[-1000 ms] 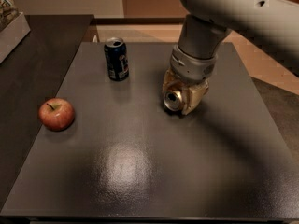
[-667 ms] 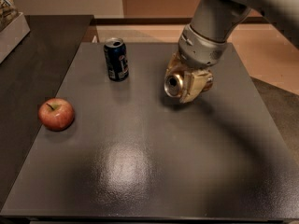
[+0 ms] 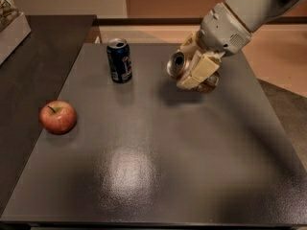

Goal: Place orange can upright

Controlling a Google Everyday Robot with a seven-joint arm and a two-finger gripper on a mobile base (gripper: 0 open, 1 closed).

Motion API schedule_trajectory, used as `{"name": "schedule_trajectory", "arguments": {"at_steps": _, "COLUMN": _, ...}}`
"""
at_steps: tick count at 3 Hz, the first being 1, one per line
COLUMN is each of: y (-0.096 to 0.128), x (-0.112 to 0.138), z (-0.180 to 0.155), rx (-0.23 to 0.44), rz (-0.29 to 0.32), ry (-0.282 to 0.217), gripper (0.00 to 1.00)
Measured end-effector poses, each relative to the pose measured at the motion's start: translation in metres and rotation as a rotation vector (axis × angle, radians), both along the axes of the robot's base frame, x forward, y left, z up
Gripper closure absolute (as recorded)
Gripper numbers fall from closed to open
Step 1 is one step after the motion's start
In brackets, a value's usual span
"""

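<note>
I have the orange can [image 3: 177,63] clamped between the gripper's [image 3: 193,72] two pale fingers, held in the air over the far right part of the table [image 3: 144,171]. The can is on its side, not upright: its silver top faces left and toward the camera, and its body is mostly hidden behind the fingers. A second ago the can was lower, at or just above the tabletop, with the arm coming down on it from above. Since then the arm has lifted it and swung so that it now reaches in from the upper right, and a soft shadow lies on the table beneath the can. I judge that the pick is done and the turn to vertical is under way but not finished, so the can must still be rotated before I lower it. A blue can [image 3: 119,60] stands upright near the can's left. An apple [image 3: 58,117] sits well apart at the left edge.
</note>
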State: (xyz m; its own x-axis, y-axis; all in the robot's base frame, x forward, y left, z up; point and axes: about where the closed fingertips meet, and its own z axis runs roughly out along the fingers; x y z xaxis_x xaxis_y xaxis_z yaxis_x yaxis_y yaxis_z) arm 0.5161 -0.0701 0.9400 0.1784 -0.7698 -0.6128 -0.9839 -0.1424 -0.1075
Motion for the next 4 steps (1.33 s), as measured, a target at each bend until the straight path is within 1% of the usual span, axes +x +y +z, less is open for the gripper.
{"name": "schedule_trajectory", "arguments": {"at_steps": 1, "y": 0.0067, "x": -0.0075, "z": 0.0094, "rx": 0.205, "rz": -0.120, "ry": 0.070, "gripper": 1.00}}
{"name": "schedule_trajectory", "arguments": {"at_steps": 2, "y": 0.0105, "x": -0.0077, "z": 0.0116, "rx": 0.403, "rz": -0.213, "ry": 0.138, "gripper": 1.00}}
{"name": "schedule_trajectory", "arguments": {"at_steps": 3, "y": 0.0116, "x": -0.0056, "z": 0.0117, "rx": 0.598, "rz": -0.267, "ry": 0.189, "gripper": 1.00}}
{"name": "schedule_trajectory", "arguments": {"at_steps": 4, "y": 0.0092, "x": -0.0045, "z": 0.0087, "rx": 0.716, "rz": -0.293, "ry": 0.219, "gripper": 1.00}}
